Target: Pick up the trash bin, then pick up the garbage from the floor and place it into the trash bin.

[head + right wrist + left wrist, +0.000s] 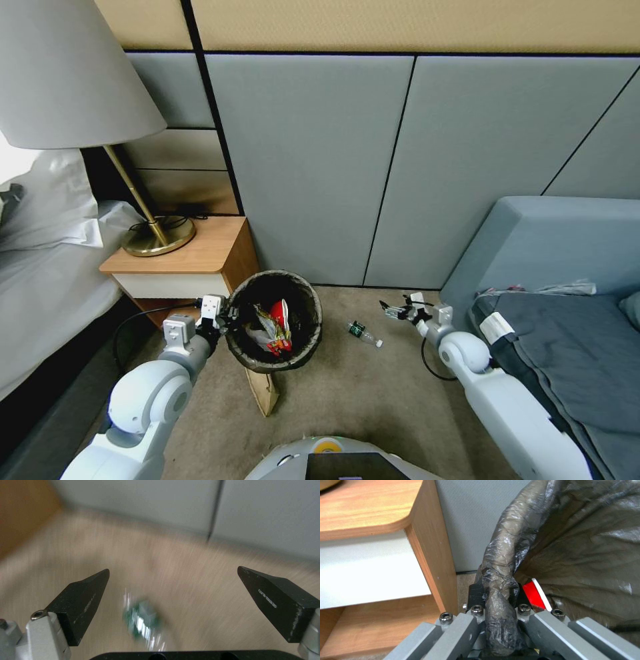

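The trash bin [275, 321] is held off the floor [347, 393] by the left gripper [223, 319], clamped on its bagged rim, with wrappers [275, 327] already inside. A small green bottle [364, 333] and a brown paper bag [265, 395] remain uncollected; the right gripper [395, 311] is poised wide apart near the bottle.

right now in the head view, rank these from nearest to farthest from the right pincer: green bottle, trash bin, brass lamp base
From the right pincer:
1. Small green plastic bottle, on the carpet just to its left.
2. Round bag-lined trash bin, farther left, held by the left pincer.
3. Round brass lamp base, on the wooden nightstand, far left.
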You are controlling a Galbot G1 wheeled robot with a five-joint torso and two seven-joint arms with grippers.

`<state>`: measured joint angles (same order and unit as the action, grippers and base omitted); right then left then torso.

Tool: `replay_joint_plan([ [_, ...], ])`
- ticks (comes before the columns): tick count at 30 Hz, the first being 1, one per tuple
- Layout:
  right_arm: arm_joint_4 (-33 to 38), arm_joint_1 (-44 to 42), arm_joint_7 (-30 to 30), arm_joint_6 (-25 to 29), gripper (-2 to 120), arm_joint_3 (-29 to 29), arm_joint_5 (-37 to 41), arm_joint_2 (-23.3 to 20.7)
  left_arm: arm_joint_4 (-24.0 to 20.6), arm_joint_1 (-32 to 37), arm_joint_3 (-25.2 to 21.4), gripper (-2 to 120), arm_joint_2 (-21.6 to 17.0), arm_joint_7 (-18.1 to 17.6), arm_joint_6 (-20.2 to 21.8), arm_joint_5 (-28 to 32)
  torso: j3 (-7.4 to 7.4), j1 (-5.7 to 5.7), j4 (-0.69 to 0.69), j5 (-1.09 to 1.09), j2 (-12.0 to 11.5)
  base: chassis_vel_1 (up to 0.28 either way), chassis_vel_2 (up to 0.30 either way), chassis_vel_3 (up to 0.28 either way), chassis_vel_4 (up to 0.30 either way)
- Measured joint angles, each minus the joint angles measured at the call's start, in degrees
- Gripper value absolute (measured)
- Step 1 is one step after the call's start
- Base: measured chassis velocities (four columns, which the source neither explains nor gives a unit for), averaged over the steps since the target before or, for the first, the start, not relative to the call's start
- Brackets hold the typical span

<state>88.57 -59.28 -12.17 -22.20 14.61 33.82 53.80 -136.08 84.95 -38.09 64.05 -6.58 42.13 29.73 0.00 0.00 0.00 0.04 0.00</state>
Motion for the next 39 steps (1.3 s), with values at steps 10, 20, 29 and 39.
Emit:
replay_joint_plan([
  [10,-13.30,7.03,-11.99,-1.27,100,-4.81,-2.01,1.62,-0.22,0.03,-0.12,1,-0.08,-0.16,0.00,0.12,0.00,0.00,0.00,-0.05,0.00,0.000,0.000,0.000,0.000],
  [20,-20.87,10.41,-16.53,-0.19,100,-7.28,-6.93,4.58,-0.21,-0.27,0.27,1,-0.01,-0.16,0.00,0.12,0.00,0.00,0.00,-0.04,0.00,0.000,0.000,0.000,0.000],
  [29,-31.42,14.22,-15.17,4.30,100,-8.69,-13.87,12.15,-0.12,-0.30,0.53,1,-0.13,-0.17,-0.01,0.11,0.00,0.00,0.00,-0.04,0.00,0.000,0.000,0.000,0.000],
  [39,-40.79,19.15,-13.69,8.06,100,-8.92,-20.00,18.46,0.58,-0.83,1.07,1,-0.17,-0.11,0.00,-0.02,0.00,0.00,0.00,-0.06,0.00,0.000,0.000,0.000,0.000],
])
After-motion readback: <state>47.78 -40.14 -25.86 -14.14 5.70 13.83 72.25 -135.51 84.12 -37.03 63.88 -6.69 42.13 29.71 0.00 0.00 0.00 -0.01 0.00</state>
